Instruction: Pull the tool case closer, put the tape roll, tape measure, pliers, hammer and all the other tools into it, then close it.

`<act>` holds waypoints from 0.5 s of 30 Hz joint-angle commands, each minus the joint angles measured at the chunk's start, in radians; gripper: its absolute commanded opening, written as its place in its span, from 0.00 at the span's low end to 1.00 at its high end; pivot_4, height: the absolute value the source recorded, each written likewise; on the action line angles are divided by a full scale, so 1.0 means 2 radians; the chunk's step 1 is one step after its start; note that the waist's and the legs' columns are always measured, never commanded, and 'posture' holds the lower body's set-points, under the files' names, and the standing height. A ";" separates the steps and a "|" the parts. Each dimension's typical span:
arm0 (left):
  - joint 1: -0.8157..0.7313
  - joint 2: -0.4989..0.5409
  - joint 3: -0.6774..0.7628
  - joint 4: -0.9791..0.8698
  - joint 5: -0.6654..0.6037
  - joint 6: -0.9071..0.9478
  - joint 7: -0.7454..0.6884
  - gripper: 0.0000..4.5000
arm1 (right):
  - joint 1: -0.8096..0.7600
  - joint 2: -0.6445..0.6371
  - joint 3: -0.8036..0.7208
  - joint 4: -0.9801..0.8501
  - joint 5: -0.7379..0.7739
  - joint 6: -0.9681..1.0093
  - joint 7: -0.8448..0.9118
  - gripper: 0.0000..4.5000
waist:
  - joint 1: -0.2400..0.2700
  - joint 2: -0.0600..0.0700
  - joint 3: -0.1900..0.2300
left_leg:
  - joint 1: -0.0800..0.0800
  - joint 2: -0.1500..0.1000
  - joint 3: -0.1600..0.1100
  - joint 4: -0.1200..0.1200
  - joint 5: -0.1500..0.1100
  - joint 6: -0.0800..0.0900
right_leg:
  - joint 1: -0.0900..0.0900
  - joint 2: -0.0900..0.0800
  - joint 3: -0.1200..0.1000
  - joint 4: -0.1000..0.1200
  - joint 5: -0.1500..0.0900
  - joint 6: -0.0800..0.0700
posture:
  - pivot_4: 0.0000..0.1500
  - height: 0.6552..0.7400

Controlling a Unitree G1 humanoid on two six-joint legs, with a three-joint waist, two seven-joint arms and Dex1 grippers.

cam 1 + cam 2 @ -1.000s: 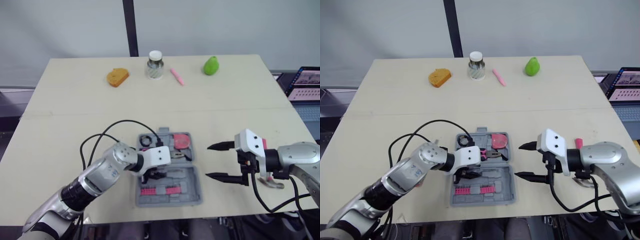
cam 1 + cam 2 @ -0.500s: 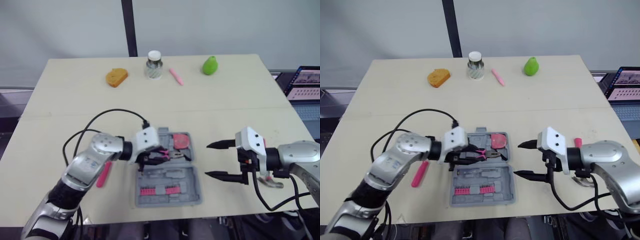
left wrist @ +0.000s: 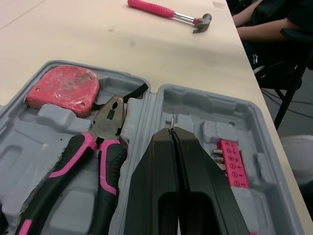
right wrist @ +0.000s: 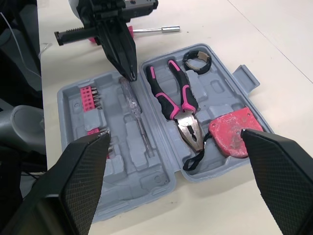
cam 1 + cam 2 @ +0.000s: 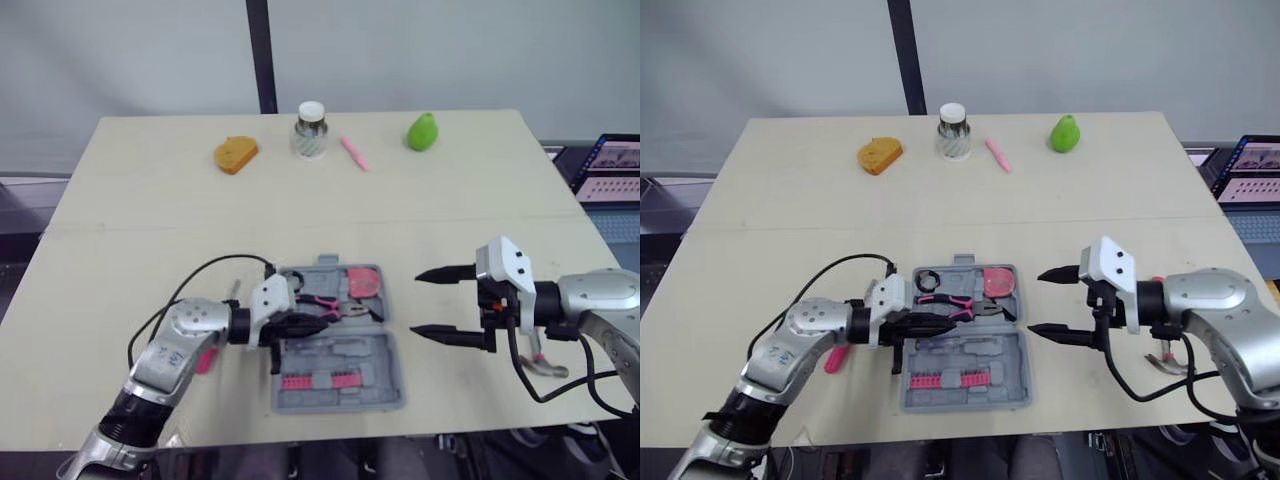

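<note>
Tool case (image 5: 380,365) – where's it at? (op)

Open flat on the desk (image 5: 150,220), at 6 o'clock, close to the near edge, betw. my two arms. (me)

What's in it? (op)

Half twd 12: tape roll (image 5: 928,280) in the 11 o'clock corner and tape measure (image 5: 998,283) in the 1 o'clock corner. The pliers (image 5: 952,303) are just at 6 of those, pink handles twd 9, nose twd 3, by the tape measure. Half twd 6: clear-handled screwdriver (image 4: 134,105) next to the hinge, pink bit strip (image 5: 320,381) nr the 6 o'clock rim. (me)

And your left claw (image 3: 172,134)? (op)

Closed, fingers pressed together. It points twd 3 from the case's 9 o'clock side, tips over the middle of the case by the hinge, just at 6 of the pliers' handles. Touching the plastic or not – can't tell. (me)

And your right claw (image 5: 416,303)? (op)

Wide open, one finger twd 12, the other twd 6, both pointing twd 9. It's at the case's 3 o'clock, near it but apart. (me)

Tools outside the case? (op)

Hammer (image 3: 154,8) on the desk at 3–4 o'clock of the case, beyond my right arm, partly hidden by it. Pink-handled screwdriver (image 5: 835,357) on the desk at the case's 9, half under my left arm. (me)

Other stuff? (op)

Along the far edge, well apart from the case: orange lump (image 5: 235,154) at 11, lidded jar (image 5: 310,130) at 12, pink stick (image 5: 353,152) just at the jar's 4, green pear (image 5: 423,131) at 1. (me)
</note>
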 commanded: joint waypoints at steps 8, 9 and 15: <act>0.006 -0.007 -0.031 0.021 0.031 -0.035 0.004 0.01 | 0.016 -0.013 -0.019 -0.029 0.012 0.000 0.011 1.00 | 0.000 0.000 0.000 | 0.000 0.000 0.000 0.000 0.000 0.000 | 0.000 0.000 0.000 0.000 0.000 0.000 | 1.00 1.00; 0.005 -0.008 -0.033 0.023 0.034 -0.036 0.005 0.01 | 0.018 -0.014 -0.021 -0.029 0.012 0.000 0.012 1.00 | 0.000 0.000 0.000 | 0.000 0.000 0.000 0.000 0.000 0.000 | 0.000 0.000 0.000 0.000 0.000 0.000 | 1.00 1.00; 0.001 -0.010 -0.045 0.041 0.056 -0.047 0.011 0.01 | 0.022 -0.017 -0.024 -0.030 0.013 0.001 0.010 1.00 | 0.000 0.000 0.000 | 0.000 0.000 0.000 0.000 0.000 0.000 | 0.000 0.000 0.000 0.000 0.000 0.000 | 1.00 1.00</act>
